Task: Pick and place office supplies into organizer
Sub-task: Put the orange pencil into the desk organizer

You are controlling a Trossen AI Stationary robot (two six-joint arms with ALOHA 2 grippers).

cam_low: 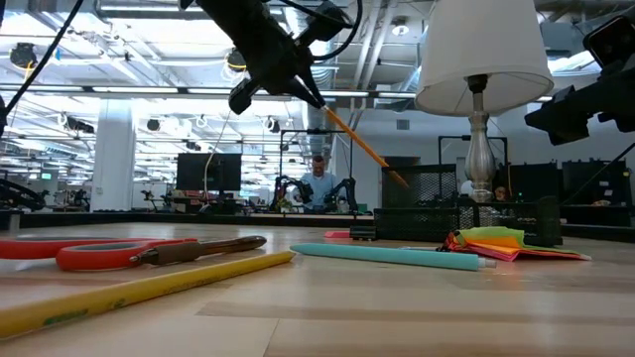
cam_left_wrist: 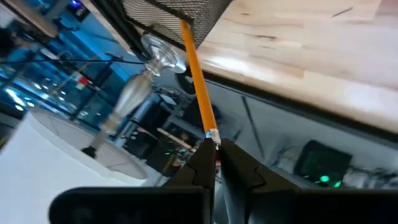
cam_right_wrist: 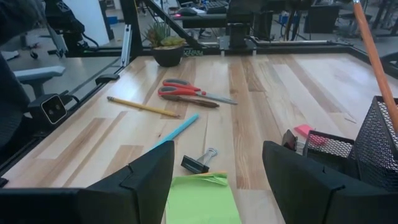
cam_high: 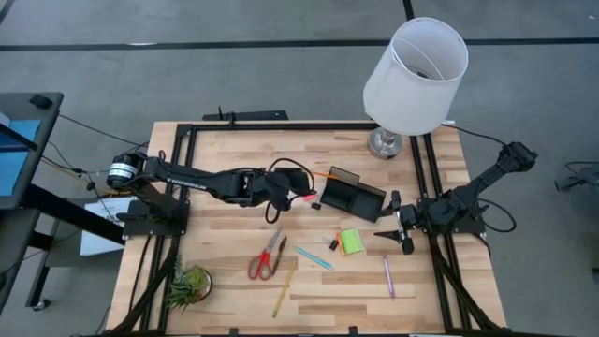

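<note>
My left gripper (cam_high: 302, 184) hangs above the table's middle, shut on an orange pencil (cam_low: 362, 144) that slants down toward the black mesh organizer (cam_high: 353, 197). The pencil's point (cam_left_wrist: 185, 23) is at the rim of the organizer's taller section. My right gripper (cam_right_wrist: 217, 180) waits open and raised by the organizer's right side, touching nothing. On the table lie the lime green sticky-note pad (cam_right_wrist: 202, 200), a teal pen (cam_high: 314, 257), red-handled scissors (cam_high: 267, 255), a yellow pencil (cam_high: 285, 286) and a purple pen (cam_high: 387, 276). A pink eraser (cam_high: 307, 198) lies to the organizer's left. My left gripper pinches the orange pencil between its two fingers at the eraser end, just behind the metal band (cam_left_wrist: 212, 134). The fingers lie roughly along the pencil, which sticks out past their tips. It is lifted clear of the table and tilts down and rightward, its point at the organizer's mesh.
A white-shaded lamp (cam_high: 416, 70) stands at the far right, behind the organizer. A small green plant (cam_high: 190, 285) sits at the near left corner. A black binder clip (cam_right_wrist: 199, 160) lies beside the sticky pad. Bare wood shows along the near edge and far left.
</note>
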